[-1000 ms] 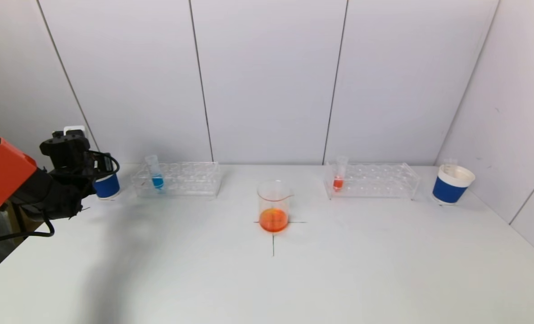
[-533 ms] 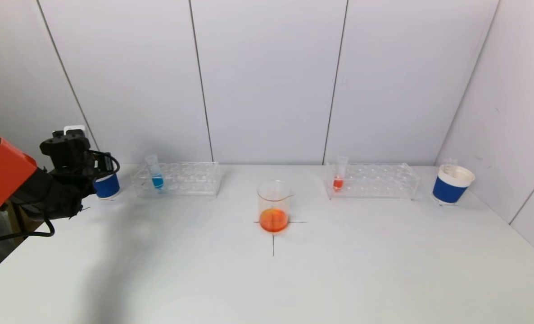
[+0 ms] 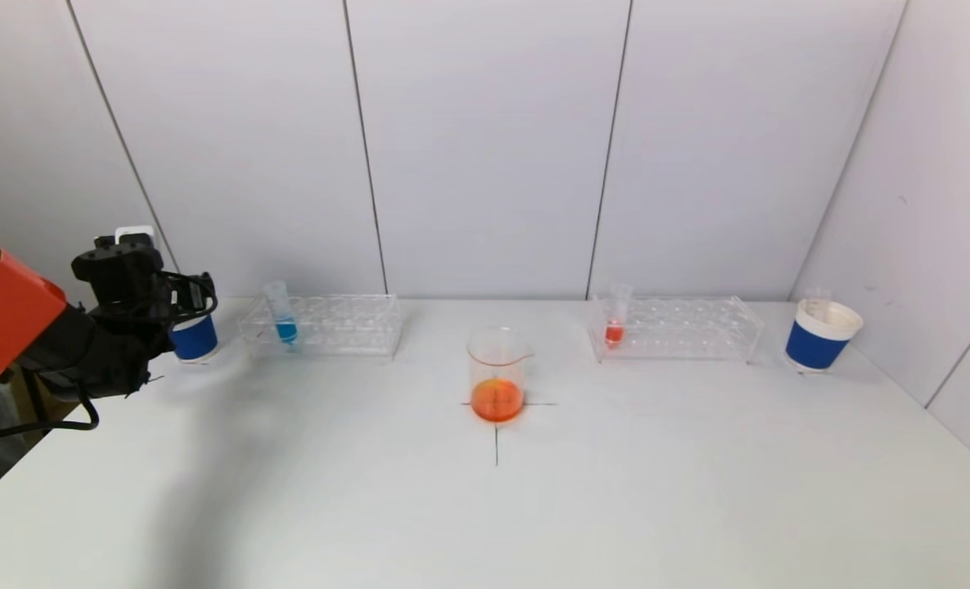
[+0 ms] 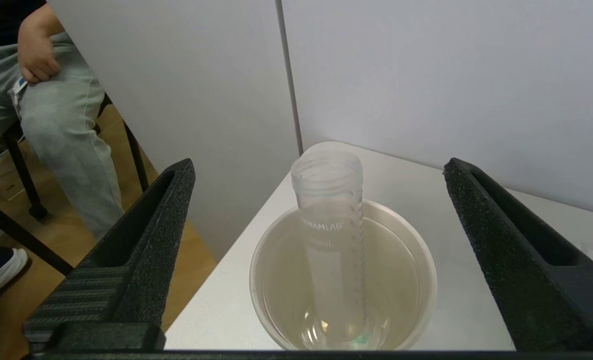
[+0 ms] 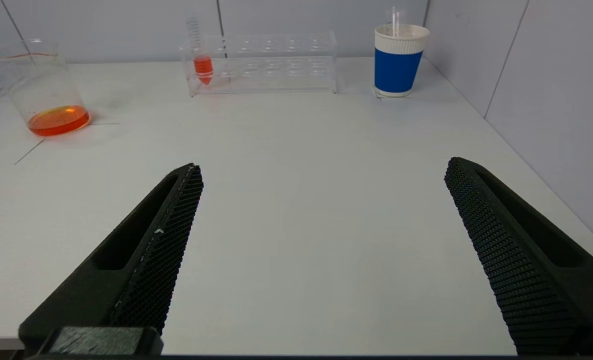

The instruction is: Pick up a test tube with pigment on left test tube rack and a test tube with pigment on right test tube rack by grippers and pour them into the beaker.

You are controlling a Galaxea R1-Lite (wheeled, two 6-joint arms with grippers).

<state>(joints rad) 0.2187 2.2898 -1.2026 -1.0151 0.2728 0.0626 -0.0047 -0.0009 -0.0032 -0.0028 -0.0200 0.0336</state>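
Nearest the camera, at the bottom of the right wrist view, the right gripper [image 5: 321, 260] hovers well above bare white table [image 3: 616, 507] with its jaws spread wide and nothing between them; the arm itself does not show in the head view. Farther in, at the centre of the head view, the beaker [image 3: 497, 375] stands on a cross mark with orange liquid in its bottom. Farther back than it, at the far left of the frame, the left gripper [image 3: 195, 307] sits over a blue paper cup [image 3: 194, 338], jaws wide apart, and the left wrist view shows an empty clear tube [image 4: 334, 240] standing inside that cup, free of both fingers. At the back, the left test tube rack [image 3: 321, 325] holds a tube of blue pigment [image 3: 280, 315], roughly upright and leaning slightly, just right of the left gripper. The right test tube rack [image 3: 677, 327] holds a tube of red pigment [image 3: 616, 315], upright at its left end, with a second blue cup [image 3: 820, 335] beyond. Of the two pigment tubes, the blue one lies closer to the left jaws, long axis near vertical, so a sideways approach across the tube looks called for; the red one seems to fall to the right arm.
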